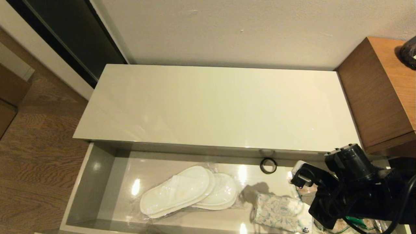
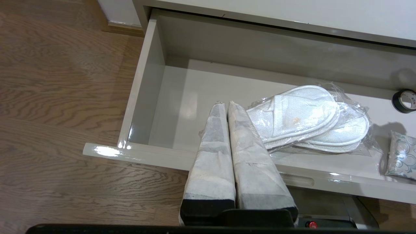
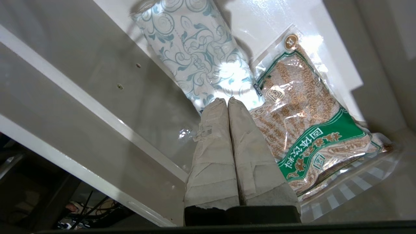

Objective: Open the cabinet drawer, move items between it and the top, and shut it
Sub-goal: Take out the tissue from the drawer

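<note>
Head view is showing the drawer [image 1: 97, 182] pulled out, filling the lower part of the frame. Above it, across the middle of the frame, the top [image 1: 214, 107] of the low cabinet is lying flat and shiny. Inside the drawer, the slippers [image 1: 188, 191] in their clear wrap are lying at the lower middle of the frame. The tissue pack [image 1: 281, 213] is lying to the right of them, near but not touching. A small black ring [image 1: 268, 165] is sitting further up, by the back wall of the drawer. The right arm is reaching in at the lower right of the frame, over the drawer's right end, and its body is hiding the tips from this view.

In the right wrist view, the right pincer [image 3: 227, 101] is pressed together and holding nothing. Its tips are hanging over the spot where the tissue pack [image 3: 195, 55] and a brown snack bag [image 3: 302, 130] are lying side by side.

In the left wrist view, the left pincer [image 2: 226, 104] is also pressed together and holding nothing. It is parked in front of the drawer, pointing toward the slippers [image 2: 308, 117] at the right middle of that frame.
</note>
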### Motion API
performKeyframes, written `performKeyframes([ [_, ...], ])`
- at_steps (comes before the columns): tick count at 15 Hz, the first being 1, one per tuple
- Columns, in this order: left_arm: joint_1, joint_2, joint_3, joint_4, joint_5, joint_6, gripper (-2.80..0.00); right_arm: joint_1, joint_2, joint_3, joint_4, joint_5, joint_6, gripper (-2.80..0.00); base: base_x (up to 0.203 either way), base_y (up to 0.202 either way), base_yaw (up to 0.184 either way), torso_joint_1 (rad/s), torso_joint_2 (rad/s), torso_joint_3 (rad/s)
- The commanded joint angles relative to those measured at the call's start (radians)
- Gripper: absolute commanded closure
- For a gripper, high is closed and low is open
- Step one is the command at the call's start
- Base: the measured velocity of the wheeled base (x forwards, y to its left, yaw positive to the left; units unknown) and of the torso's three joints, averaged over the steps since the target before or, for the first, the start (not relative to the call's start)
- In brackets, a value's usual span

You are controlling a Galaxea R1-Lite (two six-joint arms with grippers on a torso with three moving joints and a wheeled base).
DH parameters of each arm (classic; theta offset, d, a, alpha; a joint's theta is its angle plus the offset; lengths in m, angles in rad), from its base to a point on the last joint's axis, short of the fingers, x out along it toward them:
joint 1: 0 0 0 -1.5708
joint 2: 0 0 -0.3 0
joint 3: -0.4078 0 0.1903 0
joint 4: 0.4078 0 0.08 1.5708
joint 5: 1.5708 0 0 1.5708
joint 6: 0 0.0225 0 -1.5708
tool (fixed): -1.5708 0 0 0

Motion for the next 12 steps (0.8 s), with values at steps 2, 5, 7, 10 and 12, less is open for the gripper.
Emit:
performKeyframes([
  [2,0.000,0.001,0.000,0.000,0.000,-0.001,0.00,-0.015,0.019,-0.020,-0.003,0.001,-0.002,0.00,0.000,0.000,0.000,0.000,0.00,0.000],
  [5,0.000,0.001,0.000,0.000,0.000,-0.001,0.00,-0.020,0.053,-0.026,-0.008,0.002,-0.002,0.00,0.000,0.000,0.000,0.000,0.00,0.000],
  [7,0.000,0.001,0.000,0.000,0.001,-0.001,0.00,-0.020,0.077,-0.037,-0.010,0.001,-0.002,0.00,0.000,0.000,0.000,0.000,0.00,0.000],
  [10,0.000,0.001,0.000,0.000,0.000,-0.001,0.00,-0.020,0.112,-0.035,-0.071,0.009,-0.002,0.00,0.000,0.000,0.000,0.000,0.00,0.000],
  [12,0.000,0.001,0.000,0.000,0.000,-0.001,0.00,-0.020,0.134,-0.032,-0.102,0.010,-0.001,0.00,0.000,0.000,0.000,0.000,0.00,0.000],
])
